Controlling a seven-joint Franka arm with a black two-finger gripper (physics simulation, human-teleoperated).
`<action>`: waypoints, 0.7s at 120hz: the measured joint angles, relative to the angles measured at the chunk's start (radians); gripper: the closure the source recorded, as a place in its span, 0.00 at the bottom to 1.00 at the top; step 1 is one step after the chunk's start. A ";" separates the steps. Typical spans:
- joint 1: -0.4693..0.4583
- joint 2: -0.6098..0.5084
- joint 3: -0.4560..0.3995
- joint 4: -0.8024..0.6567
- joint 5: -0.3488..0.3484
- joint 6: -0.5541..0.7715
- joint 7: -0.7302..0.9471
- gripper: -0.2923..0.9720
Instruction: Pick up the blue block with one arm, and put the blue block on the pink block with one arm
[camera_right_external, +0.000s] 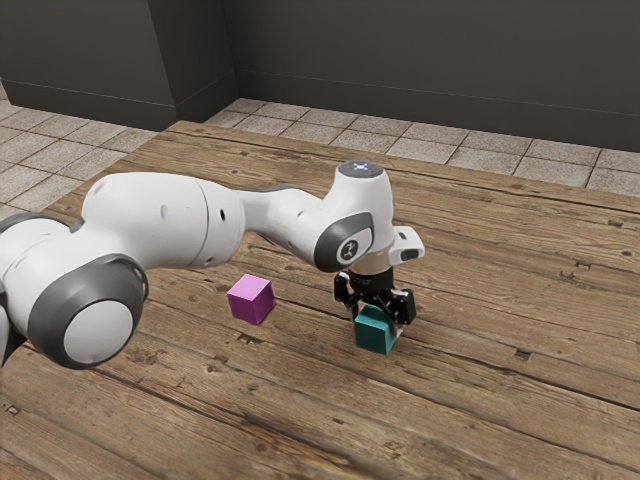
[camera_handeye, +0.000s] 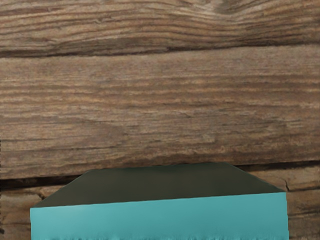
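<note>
The blue block (camera_right_external: 376, 334), teal in colour, rests on the wooden table (camera_right_external: 500, 300) right of centre in the exterior view. My gripper (camera_right_external: 375, 312) hangs straight over it, closed on it. Its black fingers (camera_right_external: 344, 294) hold it at the level of the block's top edge, one on each side. In the wrist view the blue block (camera_handeye: 160, 217) lies just under my hand, its teal top face close and a dark side face beyond it. The pink block (camera_right_external: 250, 299) sits on the table toward the exterior view's left of the blue one, about two block widths away.
The wooden plank table stretches out on all sides of the two blocks. My white arm (camera_right_external: 200, 225) reaches in from the exterior view's left, above and behind the pink block. A tiled floor (camera_right_external: 480, 140) and dark walls lie beyond the table's far edge.
</note>
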 joint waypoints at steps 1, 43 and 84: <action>0.000 0.000 0.000 0.000 0.000 0.000 0.001 0.25; -0.009 -0.001 0.013 -0.002 0.002 -0.001 0.020 0.47; -0.042 -0.170 0.090 -0.162 0.014 0.008 0.013 0.51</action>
